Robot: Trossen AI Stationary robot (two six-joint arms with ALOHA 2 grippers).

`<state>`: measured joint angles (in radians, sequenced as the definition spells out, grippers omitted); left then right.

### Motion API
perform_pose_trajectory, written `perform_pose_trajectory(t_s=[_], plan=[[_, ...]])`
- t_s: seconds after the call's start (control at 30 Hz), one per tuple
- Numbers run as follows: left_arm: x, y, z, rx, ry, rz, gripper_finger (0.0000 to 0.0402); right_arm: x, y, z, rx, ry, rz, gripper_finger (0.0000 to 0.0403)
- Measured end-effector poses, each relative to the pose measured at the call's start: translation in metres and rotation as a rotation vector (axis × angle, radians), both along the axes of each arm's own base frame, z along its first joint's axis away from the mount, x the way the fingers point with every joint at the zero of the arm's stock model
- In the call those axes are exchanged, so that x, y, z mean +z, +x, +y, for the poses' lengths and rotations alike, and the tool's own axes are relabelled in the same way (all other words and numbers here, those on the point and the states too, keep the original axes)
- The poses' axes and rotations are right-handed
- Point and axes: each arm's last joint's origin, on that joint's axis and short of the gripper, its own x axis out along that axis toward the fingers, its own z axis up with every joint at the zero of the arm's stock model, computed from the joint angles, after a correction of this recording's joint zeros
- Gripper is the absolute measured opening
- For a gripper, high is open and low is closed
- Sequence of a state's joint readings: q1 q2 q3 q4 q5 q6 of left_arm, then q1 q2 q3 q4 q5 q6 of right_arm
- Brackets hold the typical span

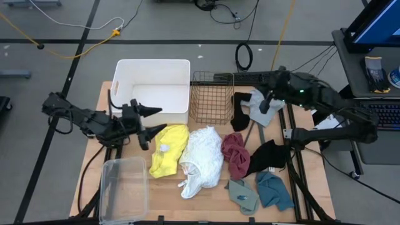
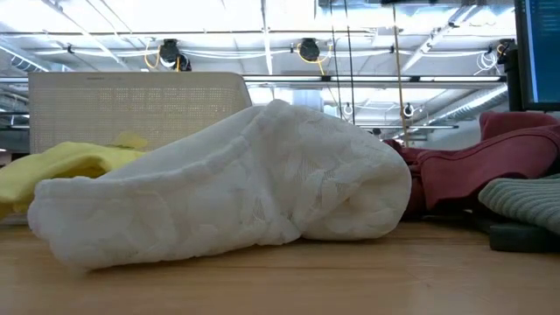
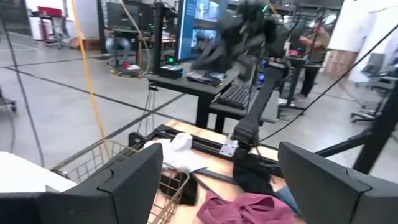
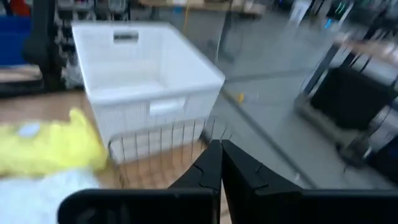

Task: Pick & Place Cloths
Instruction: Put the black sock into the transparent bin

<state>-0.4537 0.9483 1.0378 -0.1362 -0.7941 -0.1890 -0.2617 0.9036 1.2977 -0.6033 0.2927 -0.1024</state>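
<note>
Cloths of soft fabric lie mid-tabletop; the crumpled yellow cloth (image 1: 170, 149) sits just beside the left hand (image 1: 149, 124), whose fingers gape wide and empty. The right hand (image 1: 265, 103), closed on nothing, hangs farther off over the grey cloth (image 1: 258, 107).

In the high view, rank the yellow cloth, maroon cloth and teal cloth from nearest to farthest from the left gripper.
From the left gripper:
1. Yellow cloth, right beside it.
2. Maroon cloth, mid-table, past the white cloth.
3. Teal cloth, at the table's near right.

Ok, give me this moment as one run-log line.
left gripper: open, empty, beside yellow cloth | right gripper: shut, empty, above grey cloth | white bin: empty | wire basket: empty
</note>
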Motion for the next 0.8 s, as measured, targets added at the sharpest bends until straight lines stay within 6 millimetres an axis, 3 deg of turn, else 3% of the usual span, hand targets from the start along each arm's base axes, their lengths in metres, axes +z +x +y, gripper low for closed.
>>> perform_pose_trajectory(t_s=[0.13, 0.23, 0.4, 0.53, 0.8], plan=[[-0.004, 0.012, -0.002, 0.018, 0.003, 0.0, 0.0324, 0.019, 0.001, 0.005, 0.027, -0.071, -0.013, 0.0], [-0.007, 0.02, -0.004, 0.026, 0.006, 0.005, 0.0324, 0.016, 0.006, 0.007, 0.062, -0.063, 0.016, 0.0], [-0.011, 0.028, -0.008, 0.016, 0.008, 0.012, 0.0324, -0.01, 0.016, 0.006, 0.113, 0.051, 0.239, 0.0003], [-0.012, 0.03, -0.009, 0.015, 0.007, 0.017, 0.0324, -0.031, 0.023, 0.005, 0.106, 0.12, 0.445, 0.0027], [-0.012, 0.029, -0.01, 0.006, 0.005, 0.016, 0.0324, -0.085, 0.04, 0.001, 0.112, 0.197, 0.739, 0.0147]])
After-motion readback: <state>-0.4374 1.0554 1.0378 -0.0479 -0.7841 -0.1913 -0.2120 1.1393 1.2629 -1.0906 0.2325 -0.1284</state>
